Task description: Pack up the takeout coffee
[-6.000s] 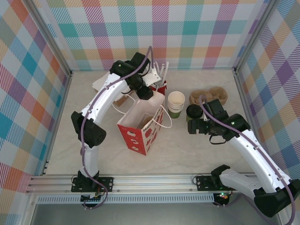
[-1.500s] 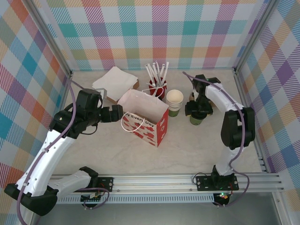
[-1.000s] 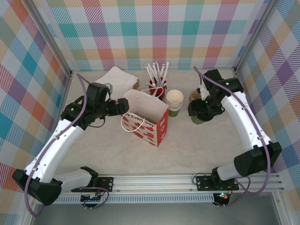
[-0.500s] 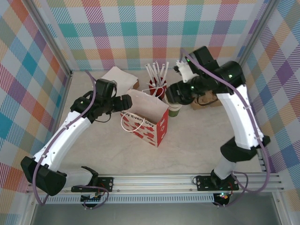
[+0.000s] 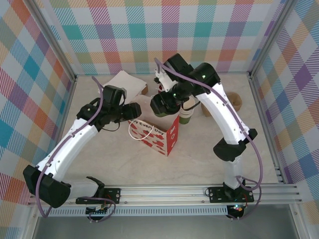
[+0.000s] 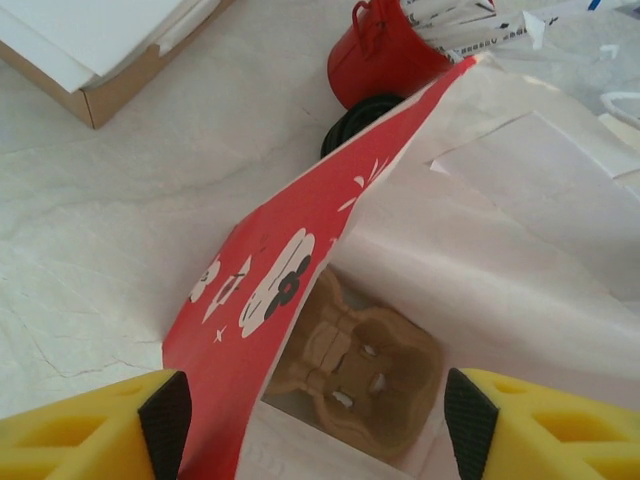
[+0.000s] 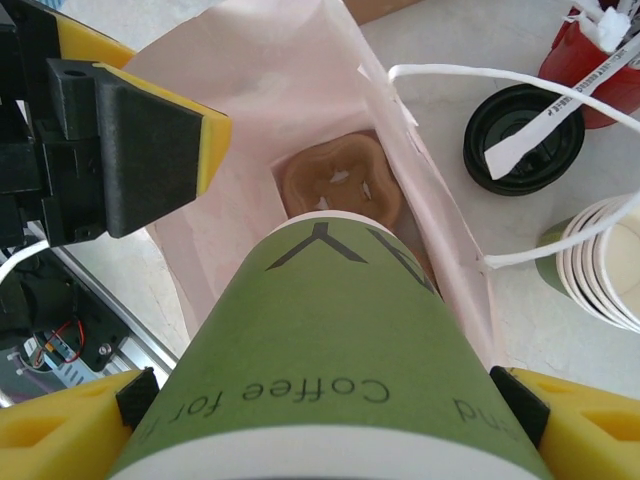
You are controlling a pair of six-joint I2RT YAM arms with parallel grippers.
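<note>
Right arm [image 5: 227, 117]: rises from its base at the near edge with the elbow high. The forearm runs to the far side of the worktop [image 5: 209, 159], and the wrist folds back to the left, pointing down over the paper bag [image 5: 158, 135]. Right fingers [image 7: 60, 435] are clamped on a green coffee cup [image 7: 330, 370], one pad on each side. The cup hangs over the bag's open mouth, far end aimed in (can't tell whether that end is past the rim).

Left arm [image 5: 75, 144]: reaches diagonally from the near left corner to the bag's left side. Left fingers [image 6: 80, 440] are wide apart, straddling the bag's left wall. One finger sits outside, right by the red print; the other is over the white inside. They don't look closed on the paper.

The bag stands upright with its mouth open and a brown cup carrier [image 6: 355, 365] flat on its bottom.

Around it:
- Black lid [image 7: 525, 135] lies flat on the worktop just behind the bag, with a white bag handle looping over it in the right wrist view.
- Red cup [image 6: 385, 50] with white sticks stands next to the lid.
- Stack of cups [image 7: 600, 265], green with cream rims, stands just right of the bag.
- Second carrier [image 5: 234, 102] is at the far right, well apart from the bag.
</note>
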